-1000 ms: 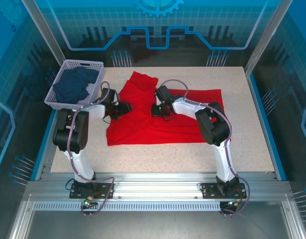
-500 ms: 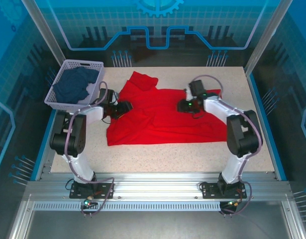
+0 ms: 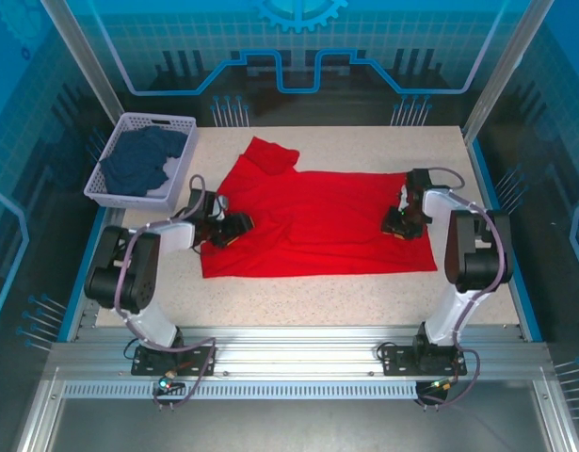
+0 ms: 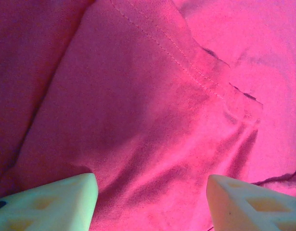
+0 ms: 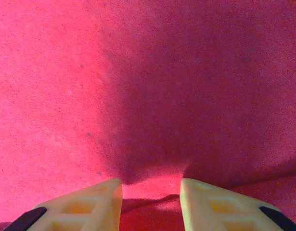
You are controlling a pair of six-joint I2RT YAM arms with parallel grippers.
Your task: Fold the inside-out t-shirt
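Starting at the left, a lilac basket (image 3: 157,121) is seen at the far corner of the table (image 3: 317,297), with a dark navy garment (image 3: 138,160) heaped in it; it is well apart from the work and is best left alone.

Next, the left gripper (image 3: 234,226) is found low over the left edge of the inside-out t-shirt (image 3: 317,221); in the left wrist view its pale fingers (image 4: 51,199) are seen spread wide with nothing between them, and a stitched seam (image 4: 186,67) is seen running across the red cloth ahead.

The shirt itself is laid out nearly flat across the middle of the table, with one sleeve (image 3: 270,155) turned up toward the far side; no fold is yet made.

At the right, the right gripper (image 3: 399,223) is set down on the shirt's right part, just inside its edge. In the right wrist view its fingers (image 5: 210,202) are held part-way apart with a small ridge of cloth raised between them; whether that ridge is clamped or merely nudged cannot be told.

The step in hand is judged to be the smoothing and squaring of the cloth before a fold. It is done well if both edges are taken at matching heights; the left jaws should be lowered until cloth, and only one layer if possible, is caught near the seam; tension should be applied evenly outward so that creases are drawn flat and not bunched; the lift should be kept low, so that the far sleeve is not dragged under.
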